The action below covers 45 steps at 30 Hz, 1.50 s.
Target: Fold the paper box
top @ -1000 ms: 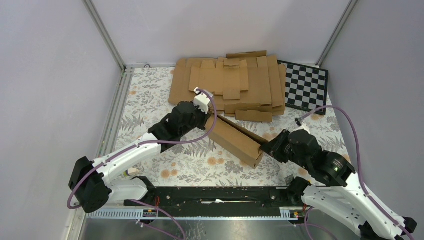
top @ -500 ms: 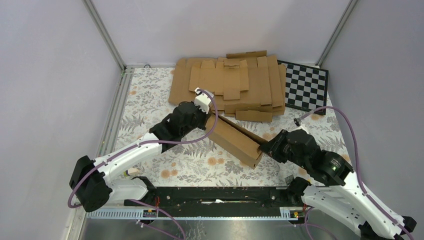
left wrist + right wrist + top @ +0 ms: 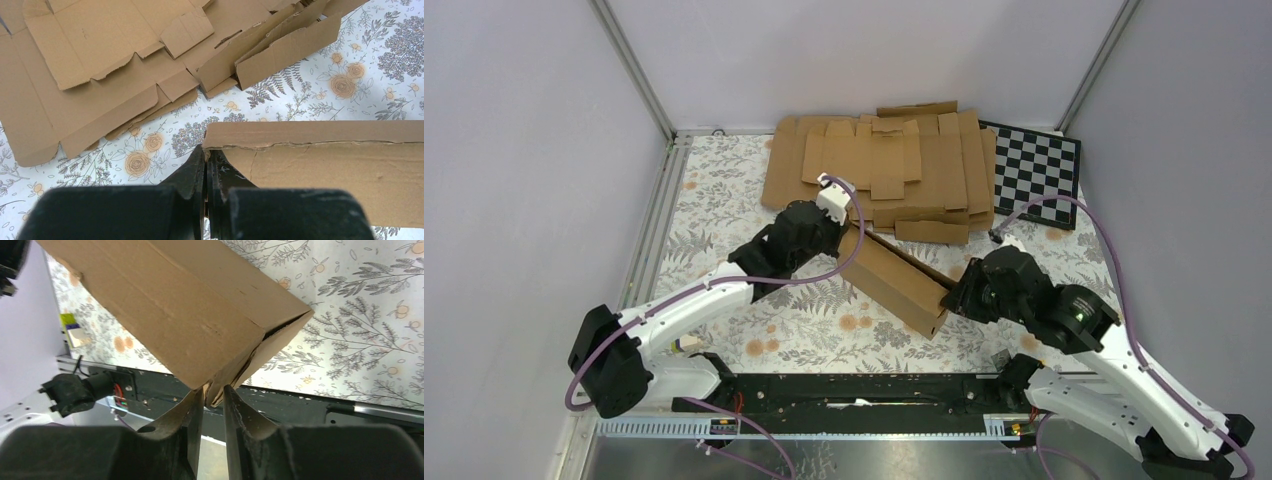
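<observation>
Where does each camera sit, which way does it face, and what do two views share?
Top external: above, behind the bases, looking down on the floral table; left arm, right arm show.
Left wrist: along the left gripper, clamped on one end of the brown cardboard paper box.
Right wrist: along the right gripper, at the box's other end.
Shared: that box.

1. The paper box (image 3: 894,280): plain brown cardboard.
2. Pile of flat blanks (image 3: 879,175) at the far edge: the same brown.
3. Checkerboard (image 3: 1036,172) at the far right corner: black and white squares.
4. Surface (image 3: 714,190): white, printed with grey ferns and orange flowers.
5. Left arm (image 3: 689,305) and right arm (image 3: 1114,405): white links, black joints.
</observation>
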Tool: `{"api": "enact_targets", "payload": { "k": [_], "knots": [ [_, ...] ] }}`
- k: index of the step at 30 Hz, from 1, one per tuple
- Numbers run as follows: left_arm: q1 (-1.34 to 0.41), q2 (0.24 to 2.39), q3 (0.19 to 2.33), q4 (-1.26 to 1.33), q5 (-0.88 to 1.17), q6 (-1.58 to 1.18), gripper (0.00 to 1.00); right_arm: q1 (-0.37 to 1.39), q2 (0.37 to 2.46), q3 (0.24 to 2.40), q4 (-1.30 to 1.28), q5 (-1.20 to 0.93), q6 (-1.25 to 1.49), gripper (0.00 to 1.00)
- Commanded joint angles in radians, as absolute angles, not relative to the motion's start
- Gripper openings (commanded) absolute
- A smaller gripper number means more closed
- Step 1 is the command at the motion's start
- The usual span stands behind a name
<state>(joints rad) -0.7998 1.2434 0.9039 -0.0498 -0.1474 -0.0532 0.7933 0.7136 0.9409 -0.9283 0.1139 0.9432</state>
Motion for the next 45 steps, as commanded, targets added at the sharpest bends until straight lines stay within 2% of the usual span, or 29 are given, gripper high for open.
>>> {"api": "enact_targets", "payload": {
  "k": [1,5,8,10,13,15,22,27,33,42,45],
  "knots": [
    [-0.808,1.256,0.932,-0.086,-0.151,-0.054,0.01,0.799,0.765,0.995,-0.971,0.078,0.821,0.30],
    [-0.808,1.256,0.933,-0.087,-0.151,-0.055,0.01,0.799,0.817,1.035,-1.008,0.091,0.759,0.33],
    [-0.808,1.265,0.936,-0.089,-0.147,-0.055,0.01,0.799,0.845,1.033,-1.000,0.068,0.733,0.43],
    [-0.808,1.271,0.937,-0.088,-0.147,-0.055,0.01,0.799,0.860,1.058,-0.997,0.048,0.683,0.57],
    [-0.808,1.275,0.936,-0.083,-0.146,-0.058,0.01,0.799,0.875,1.139,-1.021,0.040,0.566,0.97],
    [-0.808,1.275,0.935,-0.077,-0.141,-0.061,0.01,0.799,0.875,1.187,-1.045,0.052,0.512,1.00],
    [-0.808,1.285,0.936,-0.066,-0.136,-0.067,0.05,0.799,0.950,1.342,-1.131,0.199,0.361,1.00],
    [-0.808,1.290,0.943,-0.060,-0.131,-0.062,0.05,0.799,0.991,1.349,-0.995,0.152,0.270,0.97],
    [-0.808,1.277,0.931,-0.068,-0.141,-0.054,0.07,0.799,1.041,1.251,-0.877,0.105,0.262,0.83],
    [-0.808,1.276,0.932,-0.071,-0.115,-0.073,0.10,0.799,1.029,1.139,-0.820,-0.023,0.299,0.44],
    [-0.808,1.282,0.948,-0.094,-0.113,-0.082,0.13,0.799,1.031,1.104,-0.817,-0.027,0.305,0.40]
  ]
}}
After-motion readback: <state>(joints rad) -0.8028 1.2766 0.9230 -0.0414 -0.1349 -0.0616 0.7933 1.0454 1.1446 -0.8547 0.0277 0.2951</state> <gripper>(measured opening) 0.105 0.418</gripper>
